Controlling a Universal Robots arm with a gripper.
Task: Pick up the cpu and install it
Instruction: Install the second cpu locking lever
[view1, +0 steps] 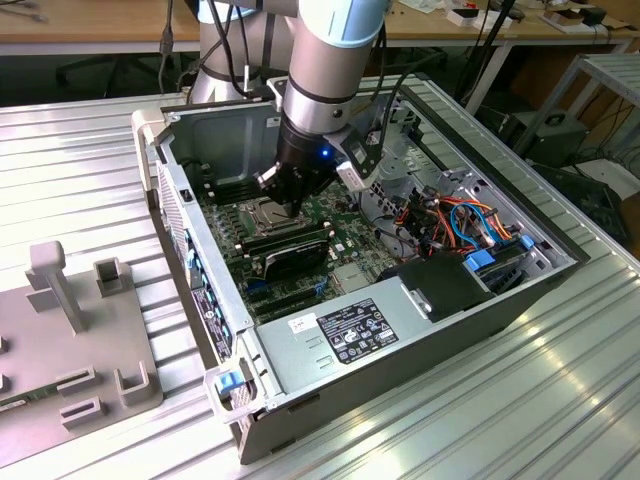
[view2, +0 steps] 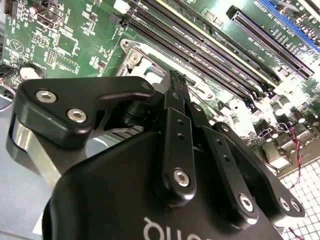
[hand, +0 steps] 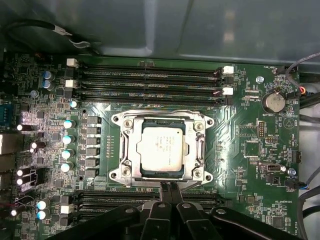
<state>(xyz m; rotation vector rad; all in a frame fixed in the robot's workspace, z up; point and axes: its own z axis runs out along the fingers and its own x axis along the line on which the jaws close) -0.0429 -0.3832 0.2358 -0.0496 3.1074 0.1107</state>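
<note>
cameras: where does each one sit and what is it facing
Exterior view: off the arm, above one corner of the open computer case, looking down; arm and claw over the green board.
First wrist view: on the arm, looking straight down at the cpu lying in its socket; claw at the edge.
Second wrist view: on the arm, looking along the shut claw to the board.
Both wrist views share the memory slots.

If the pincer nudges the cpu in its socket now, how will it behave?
The cpu is a thin flat square with a smooth metallic face, so it is probably stiff, light and slippery to pinch. It lies inside the socket frame, so a sideways push would likely be stopped. The pincer sits shut at the frame's edge.
</note>
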